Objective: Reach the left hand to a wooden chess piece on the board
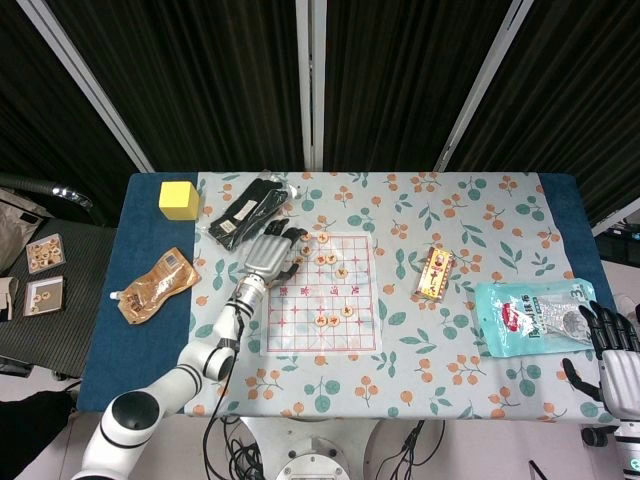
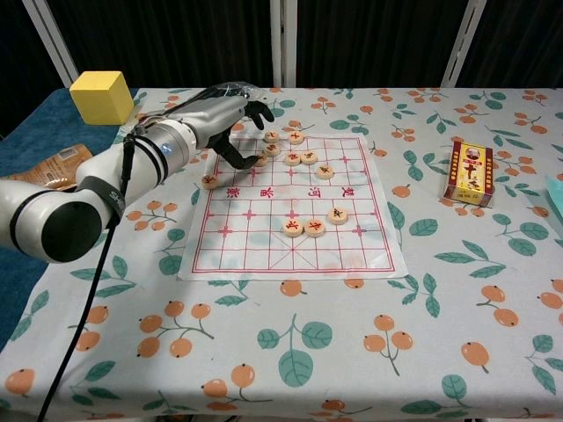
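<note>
The paper chess board (image 2: 290, 220) (image 1: 325, 295) lies mid-table with several round wooden pieces on it. My left hand (image 2: 230, 123) (image 1: 270, 255) hovers over the board's far-left corner, fingers arched and apart, holding nothing. Its thumb tip (image 2: 244, 162) sits right beside a wooden piece (image 2: 260, 159); I cannot tell if they touch. More pieces (image 2: 292, 158) lie just right of the hand, and one piece (image 2: 209, 181) lies at the board's left edge. My right hand (image 1: 615, 352) rests off the table's near right corner, fingers spread and empty.
A yellow cube (image 2: 101, 95) stands at the far left. A black bundle in clear plastic (image 1: 248, 212) lies behind the left hand. A brown pouch (image 1: 155, 284) lies left, a small red-yellow box (image 2: 471, 171) right of the board, and a blue-white packet (image 1: 530, 318) further right.
</note>
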Available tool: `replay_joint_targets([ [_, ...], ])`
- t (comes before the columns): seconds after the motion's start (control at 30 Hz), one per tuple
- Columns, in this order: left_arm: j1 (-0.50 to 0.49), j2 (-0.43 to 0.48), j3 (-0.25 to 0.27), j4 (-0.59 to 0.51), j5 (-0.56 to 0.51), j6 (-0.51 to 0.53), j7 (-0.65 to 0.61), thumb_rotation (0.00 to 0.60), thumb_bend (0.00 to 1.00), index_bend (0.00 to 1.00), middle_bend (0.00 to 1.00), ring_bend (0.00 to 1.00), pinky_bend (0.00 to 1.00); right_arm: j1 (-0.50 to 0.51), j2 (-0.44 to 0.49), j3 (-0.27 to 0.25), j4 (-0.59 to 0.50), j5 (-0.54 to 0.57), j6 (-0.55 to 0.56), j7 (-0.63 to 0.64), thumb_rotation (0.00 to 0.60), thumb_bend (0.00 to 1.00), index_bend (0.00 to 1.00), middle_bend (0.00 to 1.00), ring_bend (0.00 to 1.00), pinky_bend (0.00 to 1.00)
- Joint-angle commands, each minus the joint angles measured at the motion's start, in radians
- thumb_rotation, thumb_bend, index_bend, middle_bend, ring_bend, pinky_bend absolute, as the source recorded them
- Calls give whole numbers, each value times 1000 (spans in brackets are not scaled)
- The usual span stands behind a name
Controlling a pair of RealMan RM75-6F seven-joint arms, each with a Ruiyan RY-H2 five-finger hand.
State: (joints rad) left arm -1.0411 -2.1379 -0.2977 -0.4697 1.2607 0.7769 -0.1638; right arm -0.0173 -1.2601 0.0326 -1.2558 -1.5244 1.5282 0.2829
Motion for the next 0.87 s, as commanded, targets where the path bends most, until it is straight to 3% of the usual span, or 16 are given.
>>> replay_joint_targets([
  [0.03,8,11,1,-17,7,30,3,600,353,164,184,2,89,-1,1,0,0,1,1,1,600,268,0,0,0,0],
  [0.2,69,88,5,-146,28,179,56,600,353,163,177,2,76,-5,3,1,1,0,11,9,600,269,0,0,0,0],
  [0.3,181,211,42,-358,53,321,156,600,347,163,171,2,68,-11,5,-2,2,-10,28,13,600,268,0,0,0,0],
  [0.4,352,399,112,-691,53,468,297,600,326,156,169,1,67,-22,8,-9,3,-25,54,7,600,267,0,0,0,0],
  [0.53,538,584,211,-993,50,630,396,600,296,147,169,1,67,-31,13,-21,-1,-48,75,-18,600,267,0,0,0,0],
  [0.67,692,678,317,-1074,99,781,399,600,270,147,169,2,67,-35,9,-35,-5,-67,82,-52,600,246,0,0,0,0],
  [0.87,875,707,443,-950,195,934,280,600,255,92,155,0,66,-26,-2,-52,-6,-77,50,-93,600,235,0,0,0,0],
])
